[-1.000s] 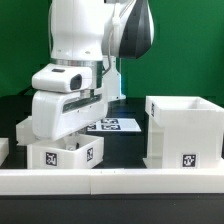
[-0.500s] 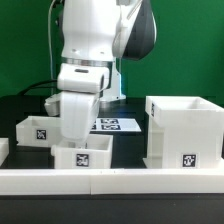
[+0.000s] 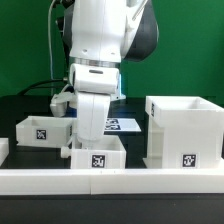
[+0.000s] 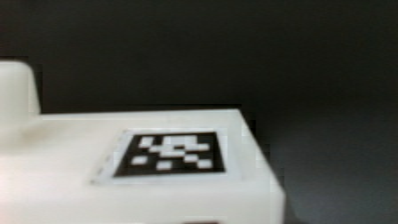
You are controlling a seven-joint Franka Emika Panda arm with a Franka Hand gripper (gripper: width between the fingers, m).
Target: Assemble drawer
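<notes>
The tall white hollow housing (image 3: 185, 132) stands at the exterior view's right, with a tag low on its front. One small open-top tray (image 3: 41, 130) sits at the left. The second small tray (image 3: 97, 157), tag facing front, sits at the centre against the front rail. My gripper (image 3: 93, 140) reaches straight down into this tray. Its fingertips are hidden by the tray wall, and it appears shut on the wall. The wrist view shows this tray's tagged face (image 4: 173, 153) close up, with no fingers in sight.
A long low white rail (image 3: 110, 183) edges the table's front. The marker board (image 3: 126, 125) lies flat behind the arm. A white part (image 4: 15, 88) shows at the wrist view's edge. A black cable hangs at the back left.
The arm has moved toward the exterior view's right, and the centre tray has moved with it, from near the left tray toward the housing.
</notes>
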